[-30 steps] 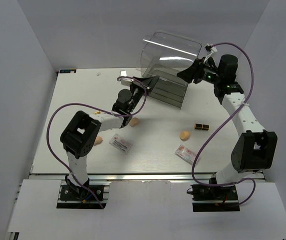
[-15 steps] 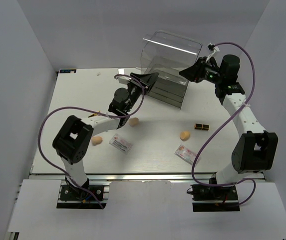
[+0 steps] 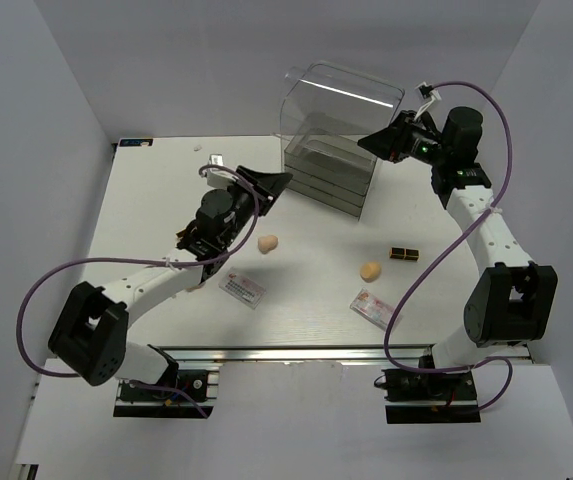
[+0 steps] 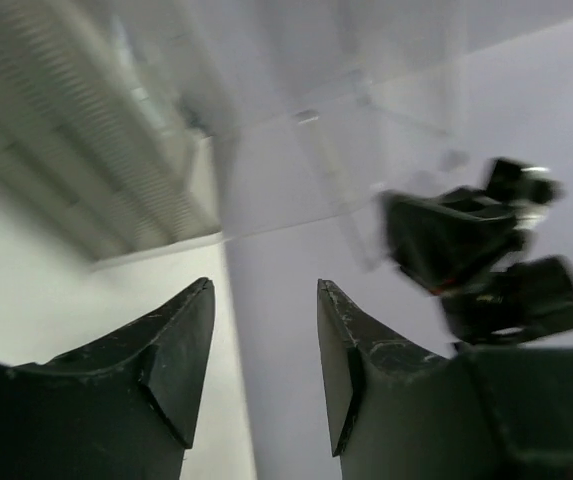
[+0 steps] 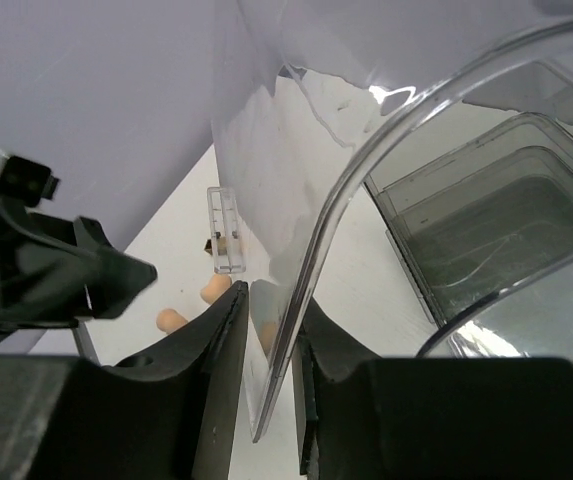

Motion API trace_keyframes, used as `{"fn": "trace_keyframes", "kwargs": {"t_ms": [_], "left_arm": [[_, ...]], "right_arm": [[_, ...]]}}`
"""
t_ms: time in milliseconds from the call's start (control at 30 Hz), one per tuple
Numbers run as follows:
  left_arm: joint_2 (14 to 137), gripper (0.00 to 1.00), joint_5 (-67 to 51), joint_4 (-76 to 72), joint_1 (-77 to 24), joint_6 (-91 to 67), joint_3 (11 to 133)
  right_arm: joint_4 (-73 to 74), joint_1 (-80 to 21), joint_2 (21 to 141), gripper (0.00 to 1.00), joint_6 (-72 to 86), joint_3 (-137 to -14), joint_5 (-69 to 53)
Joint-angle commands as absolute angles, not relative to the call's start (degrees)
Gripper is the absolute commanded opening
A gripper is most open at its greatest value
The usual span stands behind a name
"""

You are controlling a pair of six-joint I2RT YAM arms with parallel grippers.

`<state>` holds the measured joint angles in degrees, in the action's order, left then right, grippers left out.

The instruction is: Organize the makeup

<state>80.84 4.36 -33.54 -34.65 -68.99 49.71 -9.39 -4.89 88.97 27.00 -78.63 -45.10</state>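
The makeup lies loose on the white table: peach sponges (image 3: 268, 243) (image 3: 370, 270), a dark-brown-and-gold tube (image 3: 402, 252), and white-pink packets (image 3: 243, 290) (image 3: 374, 308). My left gripper (image 3: 277, 181) (image 4: 264, 285) is open and holds nothing; it hangs in the air left of the clear drawer box (image 3: 338, 140). My right gripper (image 3: 370, 143) (image 5: 269, 296) is at the box's upper right side, and its jaws are shut on the box's clear wall (image 5: 306, 250). Three sponges (image 5: 214, 290) (image 5: 171, 320) show far below in the right wrist view.
The drawer box stands at the back middle with its grey stacked drawers (image 3: 326, 180) facing the table's front. White walls close in the table on the left, back and right. A small white scrap (image 3: 197, 147) lies near the back edge.
My left gripper has opened and drawn back from the box's drawers, towards the left and front. My right gripper's jaws have narrowed onto the box's wall.
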Motion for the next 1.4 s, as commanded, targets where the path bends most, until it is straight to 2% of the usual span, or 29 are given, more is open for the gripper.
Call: {"fn": "trace_keyframes", "kwargs": {"t_ms": [0, 100, 233, 400, 533, 700, 867, 967, 1133, 1200, 1233, 1367], "left_arm": [[77.79, 0.54, 6.5, -15.43, -34.45, -66.71, 47.73], [78.57, 0.51, 7.21, -6.29, -34.45, -62.33, 48.51], [84.45, 0.62, 7.99, 9.02, -34.45, -48.65, 56.49], [95.09, 0.69, 14.22, 25.9, -34.37, -39.47, 68.37], [99.57, 0.7, 16.08, 29.09, -34.37, -36.22, 71.71], [104.41, 0.66, 17.58, 33.12, -34.28, -34.63, 76.11], [107.66, 0.64, 16.96, 32.26, -34.28, -32.26, 77.08], [109.95, 0.59, 16.0, 32.34, -34.28, -31.2, 78.48], [111.71, 0.26, 15.29, 32.08, -34.28, -31.29, 79.45], [110.32, 0.19, 15.29, 30.95, -34.28, -31.81, 78.49], [109.43, 0.13, 15.29, 30.5, -34.19, -32.86, 78.14], [103.02, 0.1, 12.23, 24.72, -34.02, -38.04, 74.89]], "right_arm": [[-15.73, -4.83, 87.1, 0.28, 29.17, -82.53, -47.02], [-15.91, -4.48, 86.84, 0.28, 29.79, -82.44, -47.2], [-16.35, -4.04, 86.4, 0.28, 30.67, -81.65, -47.64], [-17.49, -4.04, 86.04, 0.28, 31.82, -80.51, -47.81], [-17.49, -4.04, 86.04, 0.28, 31.73, -80.16, -47.81], [-17.49, -4.04, 85.87, 0.28, 31.73, -79.72, -47.81], [-17.58, -4.04, 85.96, 0.28, 31.9, -79.45, -47.72], [-17.58, -4.04, 85.96, 0.28, 31.9, -79.28, -47.72], [-17.4, -4.04, 85.69, 0.28, 31.47, -79.1, -47.64], [-17.32, -4.04, 85.61, 0.28, 31.55, -79.01, -47.72], [-17.23, -4.04, 85.52, 0.28, 31.47, -79.1, -47.72], [-17.31, -4.04, 85.43, 0.28, 31.55, -78.93, -47.81]]}}
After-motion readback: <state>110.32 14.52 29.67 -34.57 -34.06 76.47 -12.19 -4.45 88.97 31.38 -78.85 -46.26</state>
